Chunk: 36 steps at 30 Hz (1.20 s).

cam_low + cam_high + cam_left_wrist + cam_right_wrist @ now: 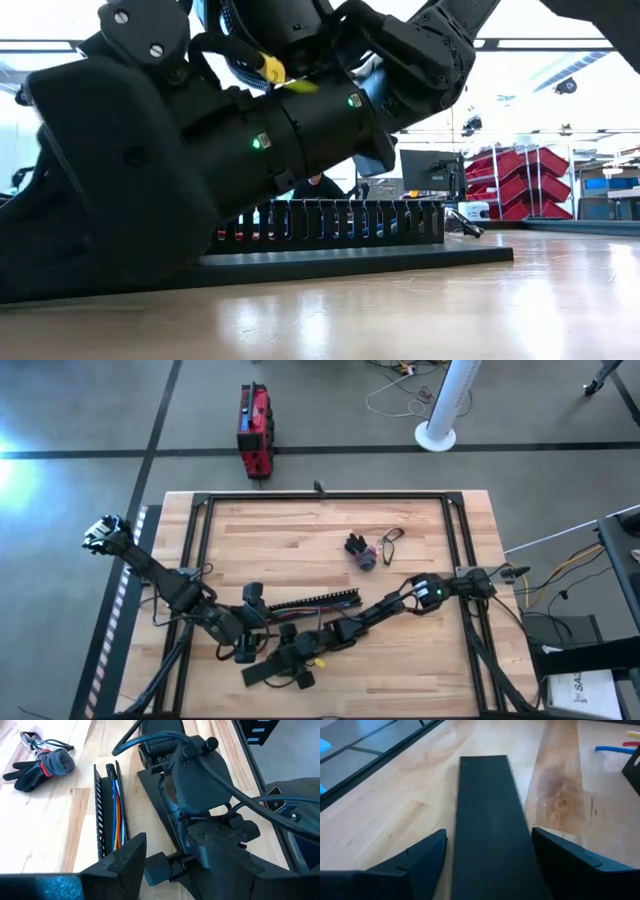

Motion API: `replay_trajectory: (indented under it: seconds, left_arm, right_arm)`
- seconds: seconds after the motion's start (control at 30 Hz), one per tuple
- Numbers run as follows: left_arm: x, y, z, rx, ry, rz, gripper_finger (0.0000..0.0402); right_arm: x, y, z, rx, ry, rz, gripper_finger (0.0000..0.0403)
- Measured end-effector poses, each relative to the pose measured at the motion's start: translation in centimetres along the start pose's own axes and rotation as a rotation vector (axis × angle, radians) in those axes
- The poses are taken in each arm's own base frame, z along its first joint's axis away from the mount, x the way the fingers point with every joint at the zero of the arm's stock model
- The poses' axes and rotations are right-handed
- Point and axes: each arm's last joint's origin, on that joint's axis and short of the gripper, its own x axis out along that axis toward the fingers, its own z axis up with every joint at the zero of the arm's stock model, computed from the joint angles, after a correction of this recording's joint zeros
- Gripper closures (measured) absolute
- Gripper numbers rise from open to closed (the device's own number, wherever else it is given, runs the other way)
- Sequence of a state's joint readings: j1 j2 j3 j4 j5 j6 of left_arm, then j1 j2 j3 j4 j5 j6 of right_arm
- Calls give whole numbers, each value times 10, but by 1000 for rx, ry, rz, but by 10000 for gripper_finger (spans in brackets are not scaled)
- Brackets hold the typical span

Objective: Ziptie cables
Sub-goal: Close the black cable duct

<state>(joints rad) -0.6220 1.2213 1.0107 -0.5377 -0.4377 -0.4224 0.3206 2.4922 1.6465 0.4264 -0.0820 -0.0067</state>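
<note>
The wooden table (300, 540) carries a slotted black tray (102, 810) near its centre, with the cables (116, 815) lying inside. At six o'clock, the right gripper (487, 857) spreads wide over a black slab (490, 830); whether the left gripper (150, 865) is open, I cannot tell.

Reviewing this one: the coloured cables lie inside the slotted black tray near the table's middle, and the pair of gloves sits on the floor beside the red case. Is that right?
Not quite. The gloves lie on the table, beyond the slotted black tray, not on the floor; the high view shows it. The red case stands alone on the floor. The cables do lie inside the tray, as the left wrist view shows.
</note>
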Motion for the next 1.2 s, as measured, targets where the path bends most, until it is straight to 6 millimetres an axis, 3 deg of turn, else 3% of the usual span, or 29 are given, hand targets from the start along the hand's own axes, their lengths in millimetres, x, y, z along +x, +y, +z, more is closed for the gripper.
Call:
replay_trajectory:
  seconds: [0.43, 0.67, 0.8, 1.0, 1.2]
  left_arm:
    - [0, 0, 1, -3, -7, -1, 230]
    - [0, 0, 1, 12, -9, -1, 244]
    - [0, 1, 3, 7, -59, 75, 251]
    - [-3, 7, 6, 13, -110, 188, 265]
    - [-10, 11, 6, 24, -119, 207, 282]
  right_arm:
    - [2, -4, -5, -28, 24, -5, 182]
    - [1, -6, -6, -16, 27, -5, 168]
    - [0, -6, -3, -21, 25, -6, 182]
    - [-12, -8, 14, -23, 58, -28, 184]
    - [-41, -2, 54, -59, 116, -15, 184]
